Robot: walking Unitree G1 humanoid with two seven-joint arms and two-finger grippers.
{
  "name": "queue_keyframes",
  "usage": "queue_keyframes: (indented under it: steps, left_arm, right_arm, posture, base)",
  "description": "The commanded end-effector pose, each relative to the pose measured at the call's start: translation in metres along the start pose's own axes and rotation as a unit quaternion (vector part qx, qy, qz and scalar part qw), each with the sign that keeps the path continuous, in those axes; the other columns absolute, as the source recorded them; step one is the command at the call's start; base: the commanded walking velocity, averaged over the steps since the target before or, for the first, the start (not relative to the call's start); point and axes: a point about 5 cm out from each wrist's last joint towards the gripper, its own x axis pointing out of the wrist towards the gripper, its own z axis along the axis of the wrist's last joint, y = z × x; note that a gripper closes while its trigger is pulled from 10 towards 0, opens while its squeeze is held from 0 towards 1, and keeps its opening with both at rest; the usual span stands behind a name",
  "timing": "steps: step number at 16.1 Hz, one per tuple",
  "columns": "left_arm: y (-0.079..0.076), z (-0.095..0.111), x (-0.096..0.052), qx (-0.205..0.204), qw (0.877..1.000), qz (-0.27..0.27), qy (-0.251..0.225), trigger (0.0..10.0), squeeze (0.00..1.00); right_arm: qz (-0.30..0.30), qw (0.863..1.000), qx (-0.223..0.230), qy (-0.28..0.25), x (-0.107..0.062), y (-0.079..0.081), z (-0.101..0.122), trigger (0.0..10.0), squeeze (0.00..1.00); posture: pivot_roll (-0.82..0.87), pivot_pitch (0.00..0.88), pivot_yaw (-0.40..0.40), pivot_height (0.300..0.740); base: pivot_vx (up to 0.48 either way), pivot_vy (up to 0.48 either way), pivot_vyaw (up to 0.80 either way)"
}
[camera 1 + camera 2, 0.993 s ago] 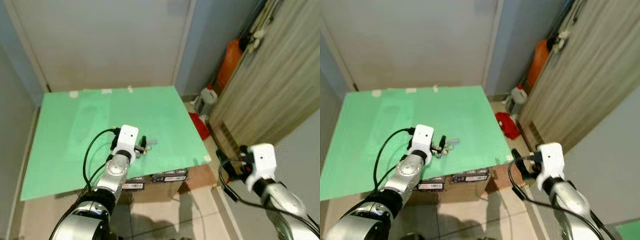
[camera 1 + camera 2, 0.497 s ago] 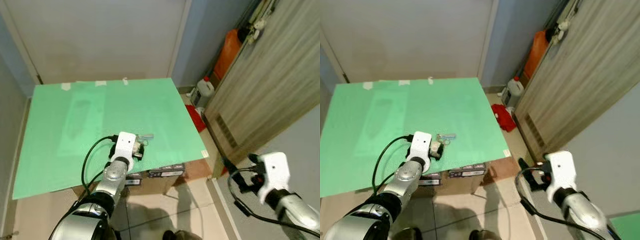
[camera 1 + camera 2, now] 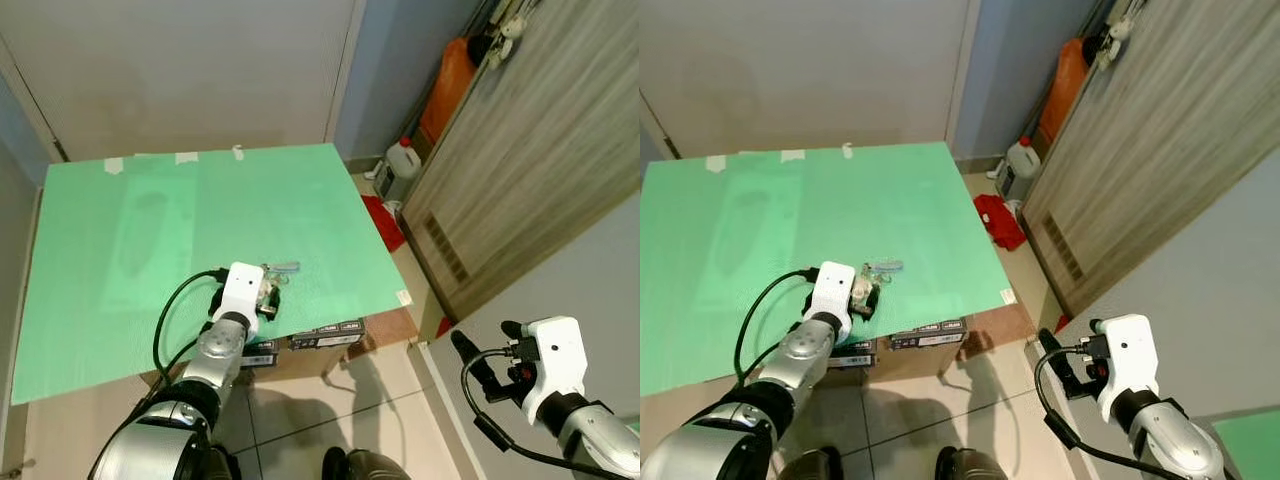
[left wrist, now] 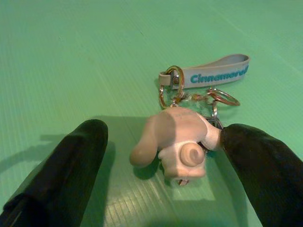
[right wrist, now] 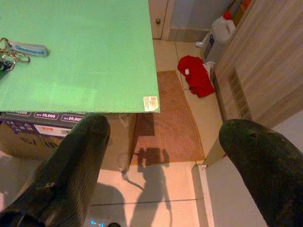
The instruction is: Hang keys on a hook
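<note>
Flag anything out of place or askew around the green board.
A red cloth lies crumpled on the floor beside the green board, next to a white jug. The keys, with a pale figure charm and grey strap, lie on the board between the open left gripper fingers, not on a hook.

Between the matt black fingers [image 4: 71, 161]: glossy metal key rings [image 4: 171, 85], smooth rubbery charm [image 4: 177, 142], ribbed matt green sheet [image 4: 94, 56].

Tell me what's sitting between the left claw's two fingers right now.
In the left wrist view, the keys with their pale figure charm lie on the green board between the open left claw's fingers, nearer one finger, bare board beside the other.
</note>
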Motion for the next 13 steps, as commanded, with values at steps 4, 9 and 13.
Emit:
queue_keyframes:
  steps: [4,9,13]
  left_arm:
    - [-0.0006,-0.0048,0.0001,0.01,0.999,-0.025,0.024,2.5,0.0]
    - [-0.0006,-0.0077,0.0001,0.001,0.998,-0.046,0.043,0.0,0.0]
    - [-0.0009,-0.0072,0.0003,0.002,0.997,-0.061,0.044,0.0,0.0]
  right_arm:
    - [-0.015,1.0,-0.005,0.007,-0.0079,-0.0061,0.0028,10.0,0.0]
    - [-0.011,1.0,-0.004,0.011,-0.0072,-0.0036,0.0028,10.0,0.0]
    - [-0.012,1.0,-0.004,0.015,-0.0077,-0.0044,0.002,10.0,0.0]
  posture:
    - [-0.29,0.186,-0.148,0.74]
    - [-0.29,0.187,-0.148,0.74]
    - [-0.29,0.191,-0.146,0.74]
  base:
    - [0.0,0.0,0.0]
    - [0.0,0.0,0.0]
    - [0.0,0.0,0.0]
